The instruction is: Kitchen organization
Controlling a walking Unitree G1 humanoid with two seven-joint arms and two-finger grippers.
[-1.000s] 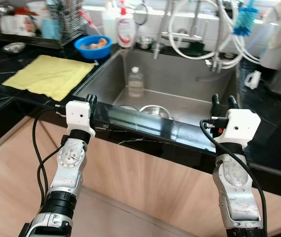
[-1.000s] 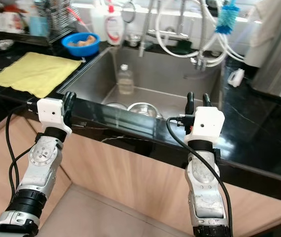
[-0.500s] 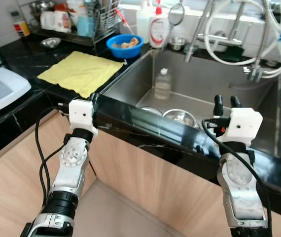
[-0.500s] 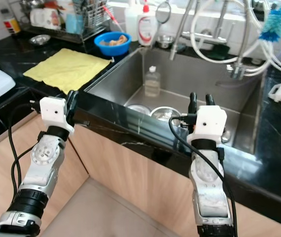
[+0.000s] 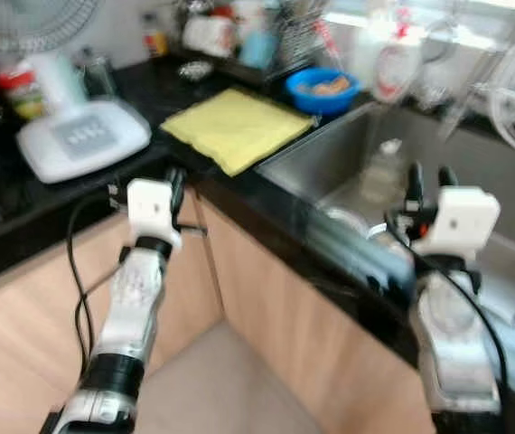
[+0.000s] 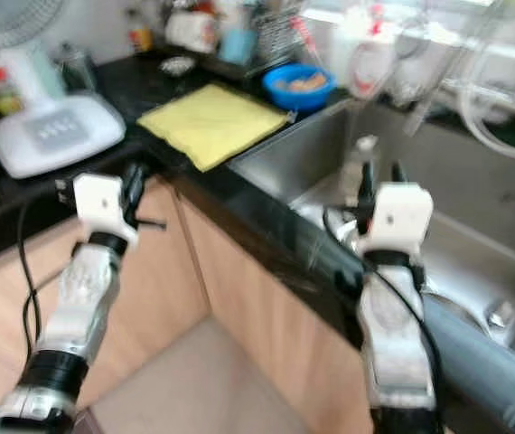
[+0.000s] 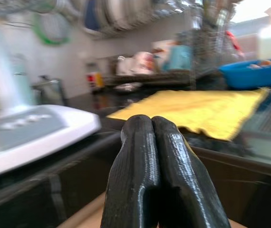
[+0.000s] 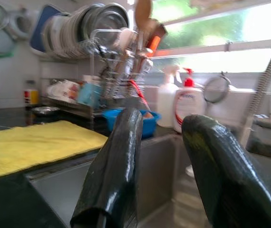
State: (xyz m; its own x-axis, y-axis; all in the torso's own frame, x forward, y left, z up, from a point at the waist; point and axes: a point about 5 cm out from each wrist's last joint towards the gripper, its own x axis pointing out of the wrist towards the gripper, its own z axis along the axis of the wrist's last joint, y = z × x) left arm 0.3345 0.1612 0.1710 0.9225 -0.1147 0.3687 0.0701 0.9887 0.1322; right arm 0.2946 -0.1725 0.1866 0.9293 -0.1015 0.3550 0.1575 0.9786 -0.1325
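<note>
Approach step: left gripper (image 7: 152, 175), fingers pressed together, and right gripper (image 8: 166, 166), fingers spread, both empty before the black stone counter (image 5: 239, 185). Next: choosing a target, perhaps the yellow cloth (image 5: 238, 127).

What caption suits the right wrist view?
Open right gripper faces a flat yellow cloth, round blue plastic bowl and steel sink.

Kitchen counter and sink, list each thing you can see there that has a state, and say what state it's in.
Left hand: fingers shut, holding nothing.
Right hand: fingers open, holding nothing.
Yellow cloth: spread flat on the black counter.
Round blue plastic bowl: upright, something orange inside.
Clear plastic bottle: upright in the steel sink.
Wire dish rack: loaded with plates.
</note>
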